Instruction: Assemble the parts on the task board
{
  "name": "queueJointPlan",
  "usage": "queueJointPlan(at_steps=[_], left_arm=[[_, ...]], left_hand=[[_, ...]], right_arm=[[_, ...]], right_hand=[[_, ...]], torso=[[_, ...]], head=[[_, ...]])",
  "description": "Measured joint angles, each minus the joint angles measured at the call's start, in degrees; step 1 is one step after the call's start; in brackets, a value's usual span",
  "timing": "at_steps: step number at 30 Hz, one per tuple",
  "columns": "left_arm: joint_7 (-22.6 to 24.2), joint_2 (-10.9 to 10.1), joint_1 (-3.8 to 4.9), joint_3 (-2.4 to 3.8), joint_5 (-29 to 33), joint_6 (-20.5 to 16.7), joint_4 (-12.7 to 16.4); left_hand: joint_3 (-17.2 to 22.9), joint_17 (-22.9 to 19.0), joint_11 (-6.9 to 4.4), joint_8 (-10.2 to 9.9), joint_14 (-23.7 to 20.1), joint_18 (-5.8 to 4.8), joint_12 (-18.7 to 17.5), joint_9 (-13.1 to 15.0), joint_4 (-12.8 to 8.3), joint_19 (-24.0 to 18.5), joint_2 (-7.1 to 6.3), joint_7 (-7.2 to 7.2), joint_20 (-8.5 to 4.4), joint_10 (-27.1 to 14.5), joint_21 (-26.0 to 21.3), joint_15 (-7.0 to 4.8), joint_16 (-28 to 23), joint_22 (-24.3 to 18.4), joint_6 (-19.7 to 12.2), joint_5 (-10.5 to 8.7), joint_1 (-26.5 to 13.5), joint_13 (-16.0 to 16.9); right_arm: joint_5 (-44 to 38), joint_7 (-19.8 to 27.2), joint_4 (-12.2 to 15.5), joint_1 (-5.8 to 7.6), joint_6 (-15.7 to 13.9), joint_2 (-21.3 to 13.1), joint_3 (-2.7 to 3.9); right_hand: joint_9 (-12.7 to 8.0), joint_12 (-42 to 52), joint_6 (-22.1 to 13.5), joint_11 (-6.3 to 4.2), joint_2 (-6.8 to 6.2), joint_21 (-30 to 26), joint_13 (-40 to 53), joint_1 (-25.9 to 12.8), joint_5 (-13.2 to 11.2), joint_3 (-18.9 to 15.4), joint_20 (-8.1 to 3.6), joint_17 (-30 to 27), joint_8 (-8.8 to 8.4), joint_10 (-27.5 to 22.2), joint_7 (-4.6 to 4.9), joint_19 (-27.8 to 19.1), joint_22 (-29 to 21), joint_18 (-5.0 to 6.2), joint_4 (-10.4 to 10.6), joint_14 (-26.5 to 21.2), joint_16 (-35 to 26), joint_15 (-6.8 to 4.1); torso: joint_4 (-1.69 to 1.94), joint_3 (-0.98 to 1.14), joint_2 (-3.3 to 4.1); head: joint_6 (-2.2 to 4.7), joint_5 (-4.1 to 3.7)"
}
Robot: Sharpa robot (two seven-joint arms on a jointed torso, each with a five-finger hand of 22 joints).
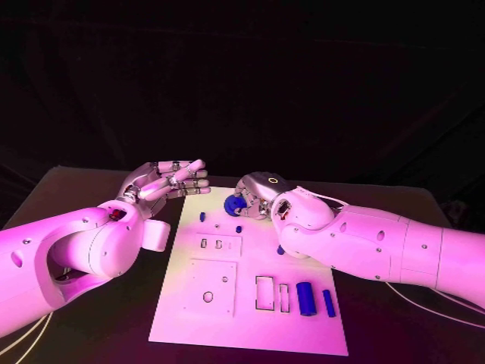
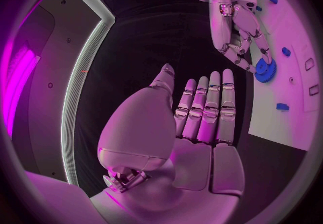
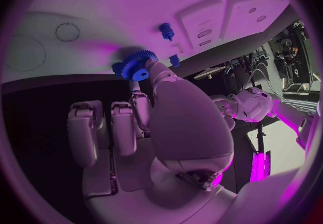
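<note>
Right hand [image 3: 145, 127] pinches the blue gear [image 3: 139, 65] at its fingertips, low over the far end of the task board [image 1: 254, 318]; left hand [image 1: 166, 182], spread and empty, hovers just beside.

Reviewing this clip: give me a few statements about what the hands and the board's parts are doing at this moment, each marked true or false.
1. The right robot hand pinches a blue gear at the far end of the task board. True.
2. The left robot hand holds a blue peg. False: it holds nothing, its fingers straight and side by side, off the board's left edge.
3. Two long blue bars lie near the board's near right corner. True.
4. The blue gear lies loose on the black table. False: it is at the board, in the right robot hand's fingers.
5. A small blue peg stands on the board near the gear. True.
</note>
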Motion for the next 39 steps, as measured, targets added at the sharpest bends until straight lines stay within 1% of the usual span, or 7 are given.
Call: queueJointPlan(at_steps=[5,8,12,15,29,33,39], left_arm=[[-0.02,0.01,0.00,0.00,0.01,0.03,-0.01],[-0.03,0.02,0.00,0.00,0.01,0.04,-0.03],[-0.04,0.04,0.00,0.00,0.02,0.05,-0.04],[-0.04,0.05,0.00,0.00,0.02,0.06,-0.04],[-0.05,0.03,0.00,0.00,0.03,0.06,-0.08],[-0.07,-0.02,0.00,0.00,0.03,0.06,-0.11],[-0.10,-0.43,0.00,-0.01,0.06,0.08,-0.05]], left_hand=[[0.00,0.00,0.00,0.00,0.00,0.00,0.00,0.00,0.00,0.00,0.00,0.00,0.00,0.00,0.00,0.00,0.00,0.00,0.00,0.00,0.00,0.00],[0.00,0.00,0.00,0.00,0.00,0.00,0.00,0.00,0.00,0.00,0.00,0.00,0.00,0.00,0.00,0.00,0.00,0.00,0.00,0.00,0.00,0.00],[0.00,-0.01,0.00,0.00,0.00,0.00,0.00,0.00,0.00,0.00,0.00,0.00,0.00,0.00,0.00,0.00,0.00,0.00,0.00,0.00,0.00,0.00],[0.00,-0.01,0.00,0.00,0.00,0.00,0.00,0.00,0.00,0.00,0.00,0.00,0.00,0.00,0.00,0.00,0.00,0.00,0.00,0.00,0.00,0.00],[0.00,0.08,0.00,0.00,0.00,0.00,0.00,0.00,0.00,0.00,0.23,0.00,0.00,0.00,0.00,0.00,-0.28,-0.08,0.00,0.00,-0.23,0.00],[0.00,0.08,0.00,0.00,0.00,0.00,0.00,0.00,0.00,0.00,0.23,0.00,0.00,0.00,0.00,0.00,-0.28,-0.08,0.00,0.00,-0.23,0.00],[0.00,0.08,0.00,0.00,0.00,0.00,0.00,0.00,0.00,0.00,0.46,0.00,0.00,0.00,0.00,0.00,-0.28,-0.07,0.00,0.00,-0.01,0.00]], right_arm=[[0.00,0.02,-0.55,-0.04,0.32,0.27,-0.01],[0.04,0.02,-1.06,-0.06,0.41,0.53,-0.02],[0.17,0.02,-1.63,-0.10,0.45,0.87,-0.05],[0.34,0.02,-2.02,-0.10,0.45,1.05,-0.05],[1.90,0.75,-1.91,-0.09,1.20,0.62,-0.03],[2.48,1.21,0.31,-0.08,0.76,-1.76,-0.02],[7.27,5.20,5.73,0.64,-1.34,-10.77,0.41]], right_hand=[[-0.01,-0.45,0.20,0.32,-0.43,0.00,-0.27,-1.00,-0.78,0.44,0.00,-0.01,-0.52,-0.32,-0.20,0.00,0.00,0.00,0.45,0.00,0.00,0.00],[-0.26,-1.76,0.37,0.94,-0.79,-0.44,-1.38,-1.66,-2.73,0.70,0.00,-0.01,-1.58,-1.20,-0.35,0.00,0.00,0.00,0.70,0.00,0.00,0.00],[-0.74,-3.86,-1.79,1.48,-0.88,-0.93,-3.36,-3.38,-4.57,0.99,0.02,-0.01,-3.13,-3.10,0.46,-0.02,-0.01,0.00,0.95,0.03,0.00,0.47],[-1.21,-4.92,-3.67,1.96,-1.85,-1.08,-4.40,-4.35,-5.95,0.35,0.44,-0.01,-4.52,-4.00,1.02,0.01,-0.01,0.00,1.67,-0.11,-0.22,0.74],[-1.02,-4.82,-3.75,2.16,-2.34,-1.14,-4.03,-5.47,-4.96,0.36,0.84,-0.02,-4.92,-4.20,1.10,0.01,-0.02,0.00,3.09,-0.11,-0.22,1.14],[-0.84,-3.66,-3.05,2.03,-2.35,-1.13,-3.20,-5.47,-4.49,0.36,0.84,-0.02,-4.92,-3.23,0.84,0.01,-0.03,0.01,3.09,-0.11,-0.22,1.14],[-0.70,-3.04,-2.29,1.84,-1.46,-1.80,-2.32,-3.58,-4.17,1.98,0.84,-0.02,-4.92,-2.65,0.88,0.01,-0.03,0.01,1.50,-0.11,-0.22,1.14]], torso=[[-0.04,0.01,0.00],[-0.06,0.01,0.00],[-0.06,0.02,0.01],[-0.05,0.02,0.01],[-0.01,0.02,0.01],[0.01,0.02,-0.01],[-0.13,-0.04,-0.10]], head=[[0.06,0.08],[0.07,0.04],[0.07,-0.05],[0.07,-0.10],[0.10,-0.08],[0.21,-0.07],[0.29,-0.32]])
